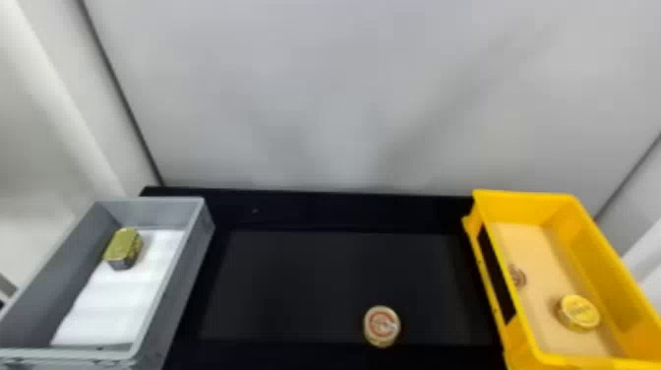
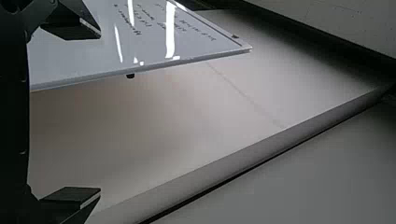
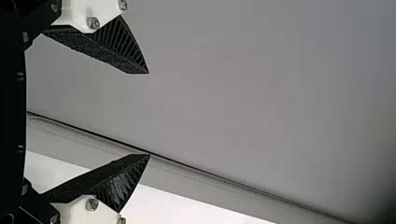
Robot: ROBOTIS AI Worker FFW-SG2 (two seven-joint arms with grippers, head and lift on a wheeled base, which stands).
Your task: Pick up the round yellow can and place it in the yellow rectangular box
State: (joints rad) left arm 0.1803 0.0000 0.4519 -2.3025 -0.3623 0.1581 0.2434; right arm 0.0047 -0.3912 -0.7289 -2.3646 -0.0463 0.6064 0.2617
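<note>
On tan lining (image 1: pixel 533 246) sits a squat, round yellow can (image 1: pixel 580 312) — left fingers (image 2: pixel 70 198), right fingers (image 3: pixel 112 179) wide, empty.

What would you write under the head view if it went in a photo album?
A yellow can sits in the yellow box, another round can on the black table.

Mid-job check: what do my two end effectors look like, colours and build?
The left end effector is black, with flat, angular fingers edged in grey. The right end effector has black, wedge-shaped fingers with ribbed sides and rough-textured inner faces, white brackets behind them and silvery screws.
</note>
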